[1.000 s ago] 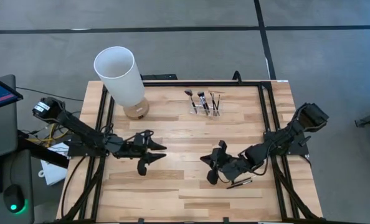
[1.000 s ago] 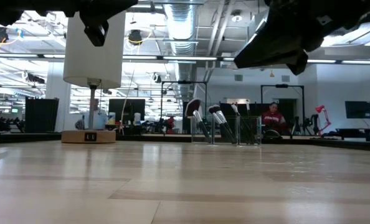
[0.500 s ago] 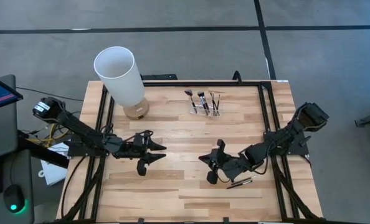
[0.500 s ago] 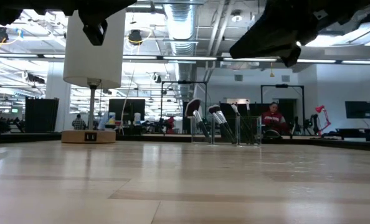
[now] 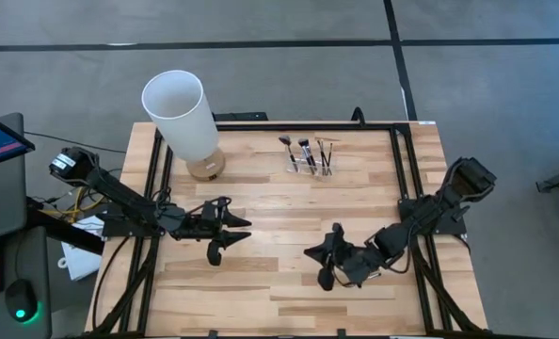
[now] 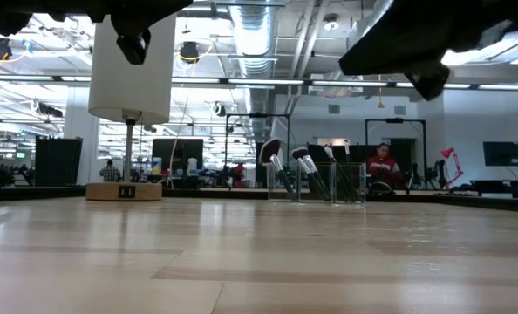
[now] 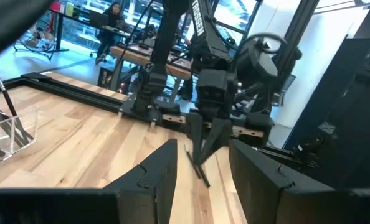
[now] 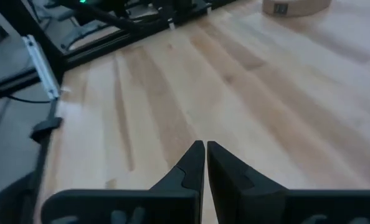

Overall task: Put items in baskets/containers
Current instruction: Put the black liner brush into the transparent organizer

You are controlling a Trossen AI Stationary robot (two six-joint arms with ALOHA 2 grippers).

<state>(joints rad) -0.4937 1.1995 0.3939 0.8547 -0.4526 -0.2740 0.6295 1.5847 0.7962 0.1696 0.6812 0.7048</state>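
The clear slotted holder (image 5: 310,158) stands near the table's far edge, and several dark-handled brushes stand in it, heads up (image 6: 304,174). One loose dark brush (image 7: 203,177) lies on the wood under my right gripper (image 7: 202,155); in the high view that arm hides it. My right gripper (image 5: 328,273) is shut (image 8: 205,146) and points mostly left, tilted slightly down. My left gripper (image 5: 232,238) is open (image 7: 202,145), hovers left of centre and faces the right arm. My right gripper has its shut tips well above the loose brush's handle (image 7: 196,163). The tips do not touch it. The right wrist view shows nothing between the fingers (image 8: 194,158).
A tall white cylinder (image 5: 181,118) on a wooden base (image 5: 206,168) stands at the far left. A black frame (image 5: 397,169) runs along the table's edges. Bare wood lies between the arms and in front of the holder. People show in the room behind (image 6: 381,166).
My right gripper has moved toward the table's near edge and a little to the right. It now stands over the loose brush, which showed beside it in the high view before.
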